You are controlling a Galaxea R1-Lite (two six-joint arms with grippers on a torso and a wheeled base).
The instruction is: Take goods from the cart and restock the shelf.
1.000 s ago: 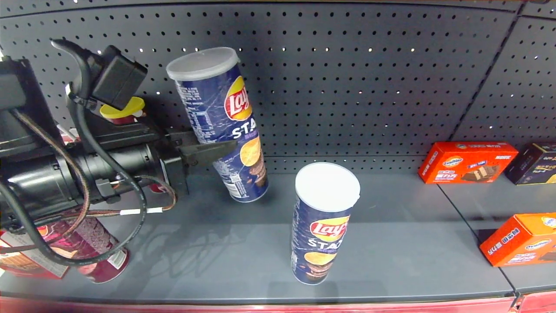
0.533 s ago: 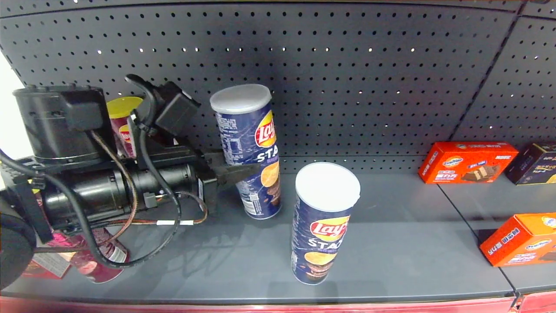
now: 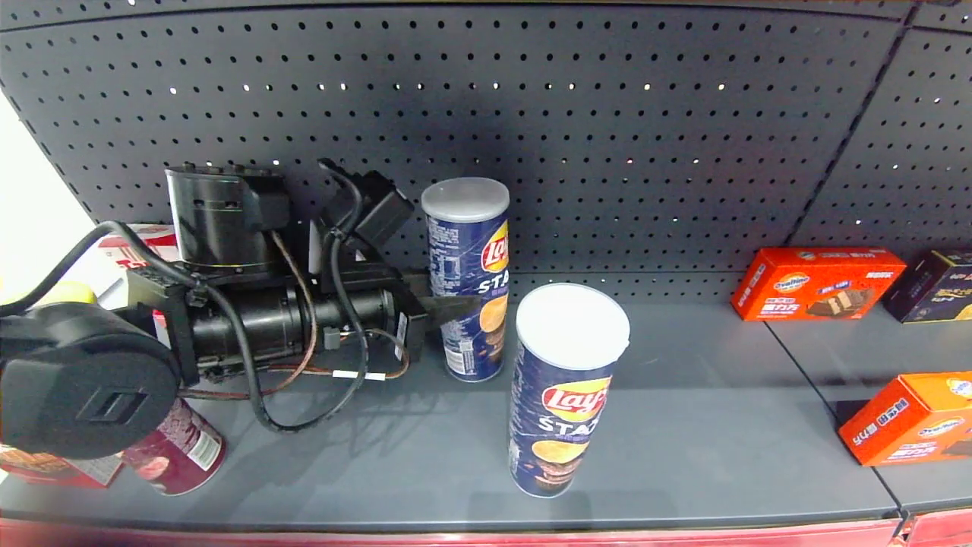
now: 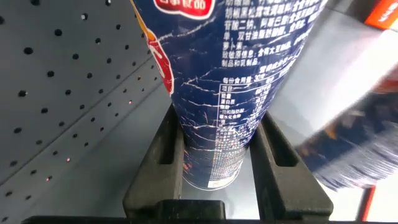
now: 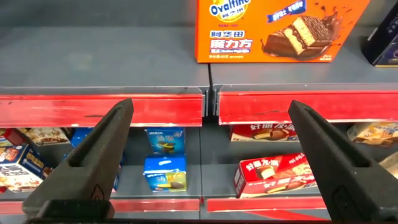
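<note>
My left gripper (image 3: 456, 308) is shut on a blue chip can (image 3: 469, 277) with a grey lid, held upright just above the back of the grey shelf (image 3: 683, 425) next to the pegboard. In the left wrist view the can (image 4: 230, 87) sits between both black fingers (image 4: 163, 155). A second blue chip can (image 3: 566, 387) with a white lid stands upright in front and to the right, apart from the held one. My right gripper (image 5: 211, 155) is open with nothing between its fingers, facing lower shelves of boxed goods.
A dark red can (image 3: 175, 452) lies on the shelf's left front. Orange boxes (image 3: 816, 281) (image 3: 907, 418) and a dark box (image 3: 938, 285) sit at the right. The pegboard wall (image 3: 607, 137) closes the back. Bare shelf lies between the cans and the boxes.
My left arm has carried the tilted blue can right and down toward the pegboard; it is now held upright just above the shelf behind the other can. The other can has not moved.
</note>
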